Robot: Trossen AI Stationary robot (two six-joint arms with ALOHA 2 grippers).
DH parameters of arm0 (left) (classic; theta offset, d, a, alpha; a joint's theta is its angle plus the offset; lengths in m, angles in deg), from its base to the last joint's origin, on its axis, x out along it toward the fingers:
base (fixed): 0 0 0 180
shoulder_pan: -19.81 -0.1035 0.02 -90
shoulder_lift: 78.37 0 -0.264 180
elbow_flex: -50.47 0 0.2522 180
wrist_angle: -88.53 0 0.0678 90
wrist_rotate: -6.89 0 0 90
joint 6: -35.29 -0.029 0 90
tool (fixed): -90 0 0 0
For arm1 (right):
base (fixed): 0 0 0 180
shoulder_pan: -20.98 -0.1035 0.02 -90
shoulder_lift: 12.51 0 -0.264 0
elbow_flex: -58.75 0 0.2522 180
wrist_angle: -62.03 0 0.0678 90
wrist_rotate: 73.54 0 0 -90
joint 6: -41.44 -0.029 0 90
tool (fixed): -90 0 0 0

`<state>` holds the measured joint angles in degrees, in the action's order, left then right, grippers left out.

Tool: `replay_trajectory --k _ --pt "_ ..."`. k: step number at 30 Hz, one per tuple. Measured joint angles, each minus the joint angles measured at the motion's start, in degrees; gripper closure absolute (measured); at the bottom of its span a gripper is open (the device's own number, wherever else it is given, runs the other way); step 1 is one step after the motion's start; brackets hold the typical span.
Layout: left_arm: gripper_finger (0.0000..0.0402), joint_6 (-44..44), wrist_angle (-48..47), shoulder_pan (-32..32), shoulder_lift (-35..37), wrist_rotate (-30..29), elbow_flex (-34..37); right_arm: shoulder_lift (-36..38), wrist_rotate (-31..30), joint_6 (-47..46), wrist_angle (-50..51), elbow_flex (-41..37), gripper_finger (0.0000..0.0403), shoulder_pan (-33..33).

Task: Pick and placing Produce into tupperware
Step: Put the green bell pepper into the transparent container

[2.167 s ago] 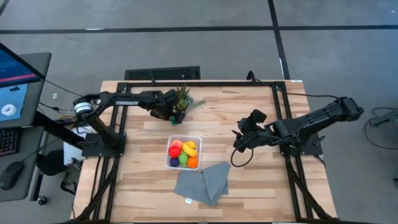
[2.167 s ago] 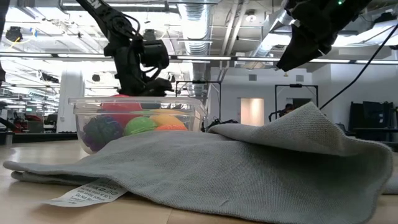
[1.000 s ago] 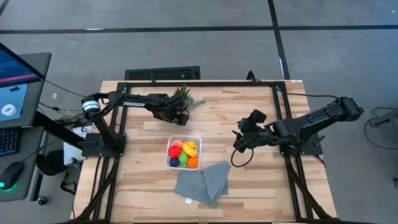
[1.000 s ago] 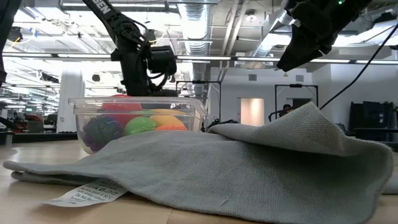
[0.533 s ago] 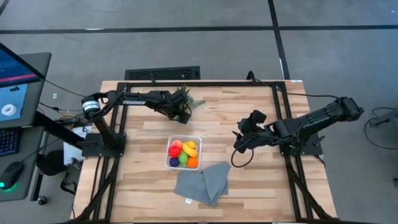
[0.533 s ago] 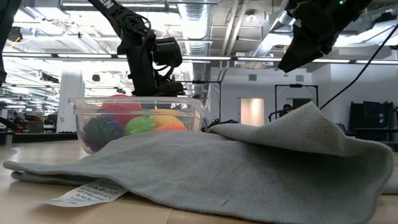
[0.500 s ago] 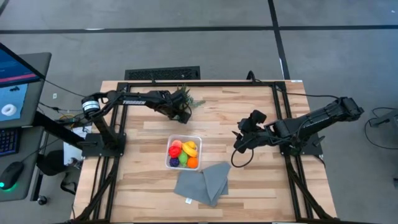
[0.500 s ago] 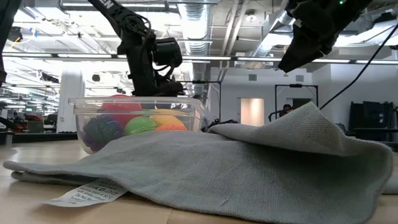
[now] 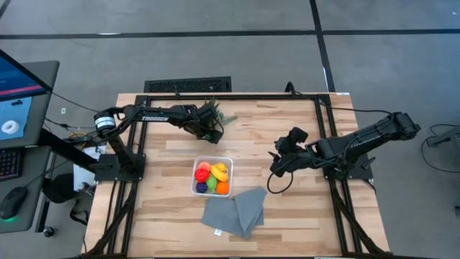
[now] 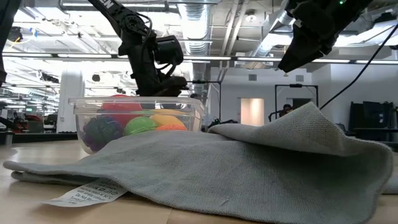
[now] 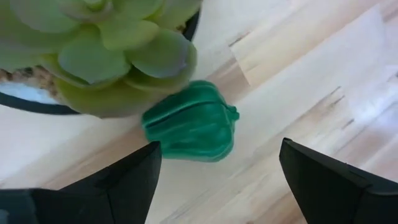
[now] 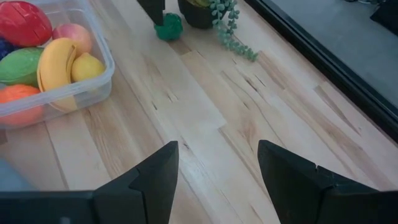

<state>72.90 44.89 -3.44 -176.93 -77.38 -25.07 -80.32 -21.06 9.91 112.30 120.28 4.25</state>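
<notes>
A dark green toy pepper (image 11: 189, 122) lies on its side on the wood, right against the potted plant (image 11: 99, 50). My left gripper (image 11: 219, 147) hovers above it, open, one finger on either side and touching nothing; from above (image 9: 208, 131) it covers the pepper. The clear tupperware (image 9: 196, 188) stands mid-table and holds several produce pieces: red, yellow banana, lime green, purple, orange. My right gripper (image 9: 276, 165) hangs open over bare wood to the right of the tupperware (image 12: 93, 78), with nothing between its fingers (image 12: 155, 174).
A folded grey cloth (image 9: 233, 210) lies just near and right of the tupperware and fills the foreground of the low view (image 10: 249, 168). The spiky plant (image 9: 213, 112) stands at the far side by the left gripper. Bare wood lies between plant and tupperware.
My left gripper has moved a little toward the table's right edge, closing on the plant and the green pepper, and has rolled somewhat about its own axis. Its fingers stay apart. The right arm has kept still.
</notes>
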Motion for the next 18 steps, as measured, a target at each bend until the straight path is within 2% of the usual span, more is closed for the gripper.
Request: replay_trajectory --k 7,15,18 --pt "0.0087 1.7 -3.5 2.7 0.7 1.6 0.0 0.0 0.1 -0.2 1.1 0.0 0.0158 -0.6" --pt "0.0098 4.3 -13.7 5.3 4.3 -9.6 0.0 0.0 0.2 -1.5 3.1 0.0 0.0158 -0.9" --pt "0.0099 6.8 -13.6 5.3 5.5 -9.8 0.0 0.0 0.1 -1.5 3.2 0.0 0.0158 -0.8"
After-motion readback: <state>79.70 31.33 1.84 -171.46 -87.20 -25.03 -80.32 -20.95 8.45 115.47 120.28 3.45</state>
